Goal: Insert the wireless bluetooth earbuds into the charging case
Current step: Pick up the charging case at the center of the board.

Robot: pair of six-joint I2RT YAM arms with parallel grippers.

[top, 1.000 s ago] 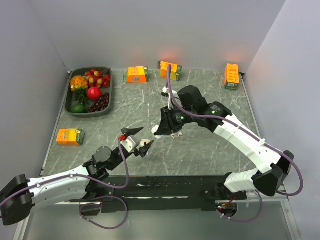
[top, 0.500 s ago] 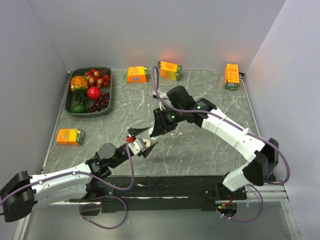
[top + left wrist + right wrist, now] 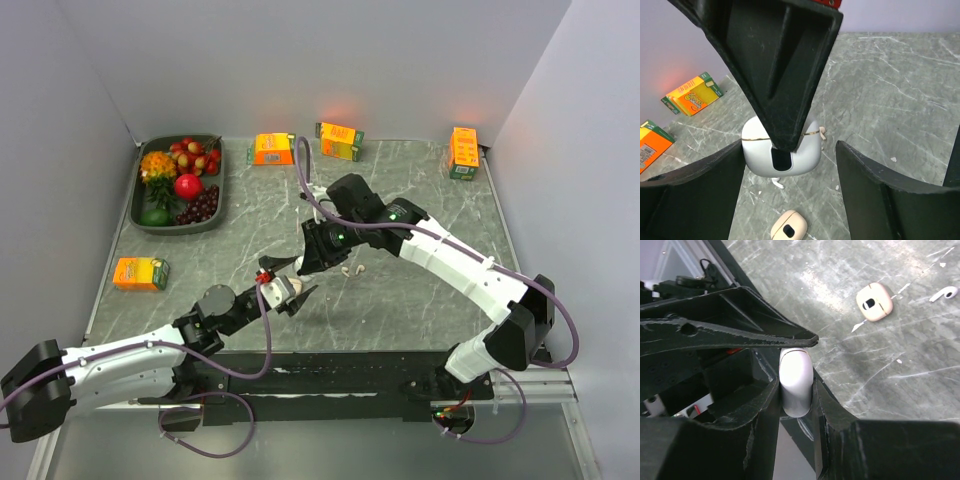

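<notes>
My right gripper (image 3: 796, 385) is shut on a white charging case (image 3: 796, 380), pinched by its flat sides and held above the table. In the left wrist view that case (image 3: 760, 155) hangs between the fingers of my open left gripper (image 3: 789, 152), whose right finger (image 3: 875, 190) stands well clear of it. One white earbud (image 3: 777, 183) lies on the table just below the case; a second earbud (image 3: 823, 133) lies behind it. A beige case (image 3: 789, 227) rests on the table nearer the camera. From above, the two grippers meet near the table's front centre, with an earbud (image 3: 350, 270) beside them.
A dark tray (image 3: 223, 190) of fruit sits at the back left. Orange cartons stand at the left (image 3: 140, 272), along the back (image 3: 272, 149) (image 3: 340, 140) and at the back right (image 3: 463, 152). Grey walls close in three sides.
The right arm has swung down and left, carrying the white case to the left gripper. The left gripper has edged forward to the right, its jaws still apart.
</notes>
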